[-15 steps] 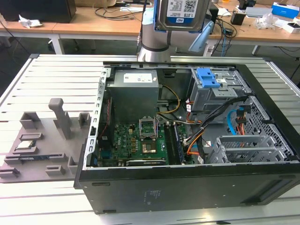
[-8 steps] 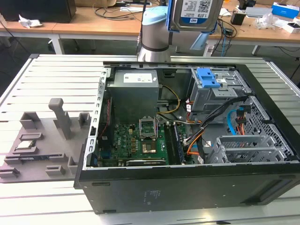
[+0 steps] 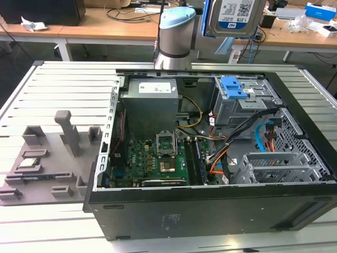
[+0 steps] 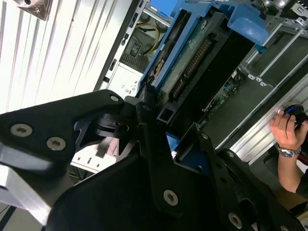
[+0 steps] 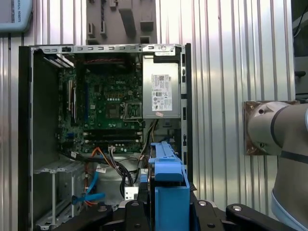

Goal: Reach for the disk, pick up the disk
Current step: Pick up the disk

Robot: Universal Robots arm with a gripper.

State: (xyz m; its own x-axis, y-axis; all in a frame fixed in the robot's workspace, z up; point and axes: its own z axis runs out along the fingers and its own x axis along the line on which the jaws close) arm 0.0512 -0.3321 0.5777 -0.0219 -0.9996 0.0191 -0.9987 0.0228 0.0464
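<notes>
While the gripper [image 5: 168, 208] is clamped on the disk [image 3: 235, 16], a black finger against each flank in the first wrist view, the contents stand as follows:

Disk: silver metal hard drive, held in the air above the far edge of the computer case [image 3: 210, 213] in the exterior view, clear of it and just beside the arm [image 3: 176, 39]. Its face carries a white barcode label with a blue band. The blue side rail [image 5: 169, 185] lies between the fingers, and the connector edge [image 4: 192, 62] shows in the second wrist view.

Computer case: black tower, lying on its side with the panel off, on a slatted metal table [image 3: 68, 79]. Inside are a green motherboard [image 3: 152, 158], a grey power supply [image 3: 151, 108] bearing a white printed sticker [image 3: 155, 87], orange and blue cables [image 3: 263, 138], and a drive cage with a blue plastic latch [image 3: 234, 87].

Fixture tray [image 3: 50, 168]: grey moulded holder, on the table at the exterior view's left, just beside the case. A small flat silver chip [image 3: 29, 162] is seated in it.

Person's hand [image 4: 285, 131]: at the table's edge in the second wrist view, wearing a wristwatch [image 4: 288, 152], closed on a dark rounded object
</notes>
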